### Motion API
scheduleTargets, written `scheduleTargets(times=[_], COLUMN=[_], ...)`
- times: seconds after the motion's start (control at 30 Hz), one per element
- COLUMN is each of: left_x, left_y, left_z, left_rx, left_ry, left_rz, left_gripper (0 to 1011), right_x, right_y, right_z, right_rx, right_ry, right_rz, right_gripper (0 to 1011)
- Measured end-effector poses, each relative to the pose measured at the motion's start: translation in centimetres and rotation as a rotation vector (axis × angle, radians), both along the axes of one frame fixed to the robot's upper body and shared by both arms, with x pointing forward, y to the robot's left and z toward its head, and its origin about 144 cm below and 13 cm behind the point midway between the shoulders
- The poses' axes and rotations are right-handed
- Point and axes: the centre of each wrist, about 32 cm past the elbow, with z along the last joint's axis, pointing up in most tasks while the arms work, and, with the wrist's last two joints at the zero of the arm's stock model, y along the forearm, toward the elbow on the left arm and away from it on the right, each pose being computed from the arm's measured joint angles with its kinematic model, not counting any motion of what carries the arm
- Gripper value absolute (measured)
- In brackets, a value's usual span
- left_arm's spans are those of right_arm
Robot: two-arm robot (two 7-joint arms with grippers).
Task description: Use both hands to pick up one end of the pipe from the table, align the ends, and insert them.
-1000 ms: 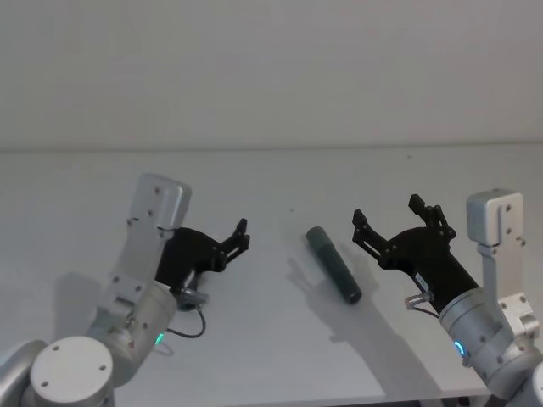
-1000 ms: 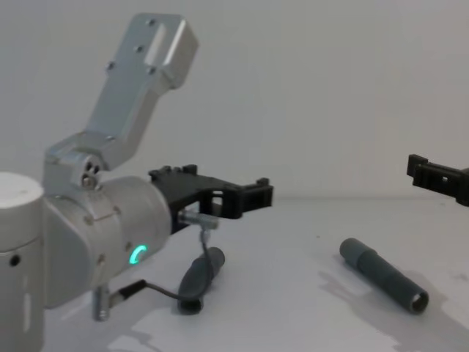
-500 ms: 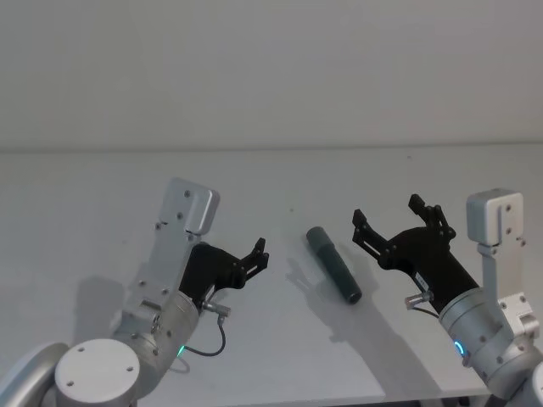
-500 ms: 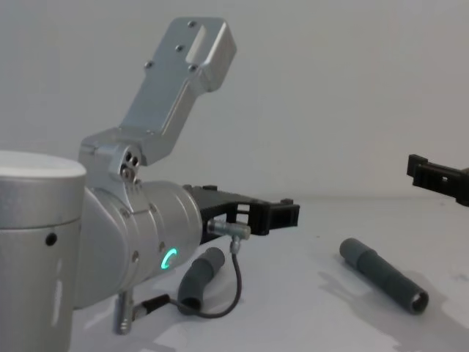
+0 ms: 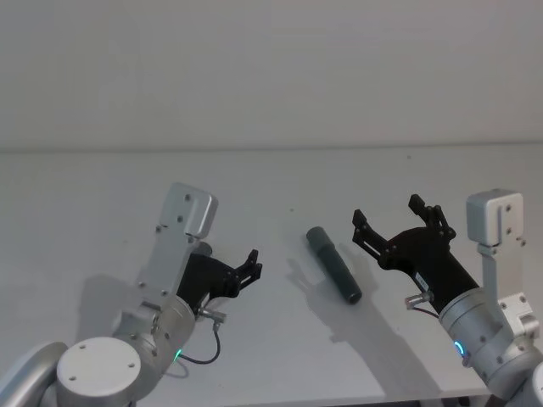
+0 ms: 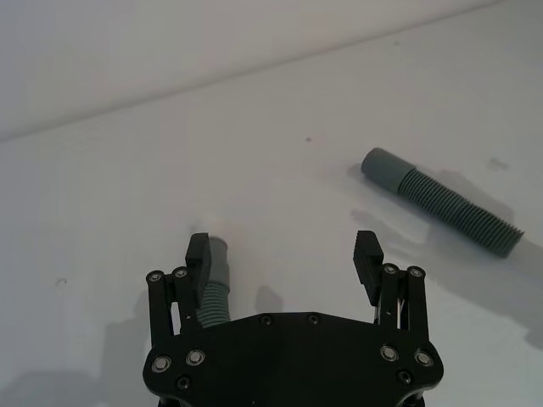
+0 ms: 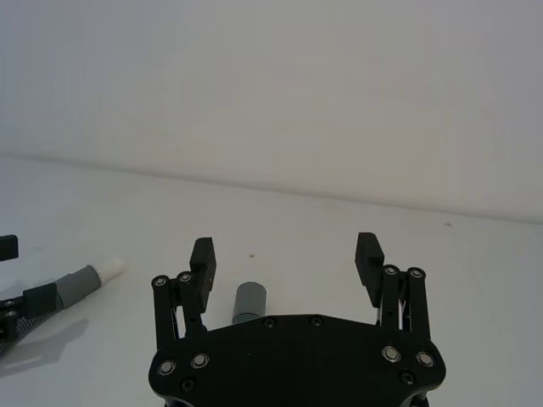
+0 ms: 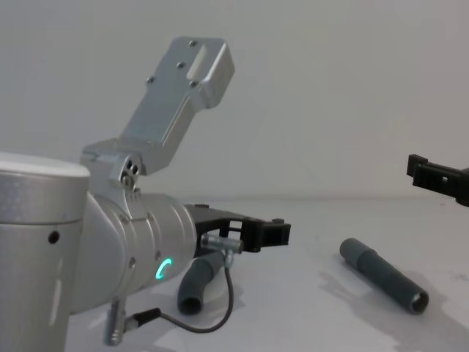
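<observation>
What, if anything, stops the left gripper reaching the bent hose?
Probably nothing, so yes: the left gripper hangs open just above the bent hose, which lies uncovered on the table.

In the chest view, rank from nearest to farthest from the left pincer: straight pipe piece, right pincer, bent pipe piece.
1. bent pipe piece, beneath the left pincer.
2. straight pipe piece, to its right.
3. right pincer, far right, raised.
</observation>
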Motion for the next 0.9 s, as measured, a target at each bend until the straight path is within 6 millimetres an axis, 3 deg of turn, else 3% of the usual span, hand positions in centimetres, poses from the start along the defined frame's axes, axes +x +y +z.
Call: scheduleTargets(times=[0.9], left_x=[2.3], left_y=[1.3], left_z=[-2.6], left_rx=[-0.006], left_ry=[0.062], left_rz=[0.014], left_gripper=[1001], right_x=[0.0], right_y=[0.0], right_z=[0.0], right_rx=[0.0], right_ry=[0.0], right_rz=[0.0], right_gripper=[1002])
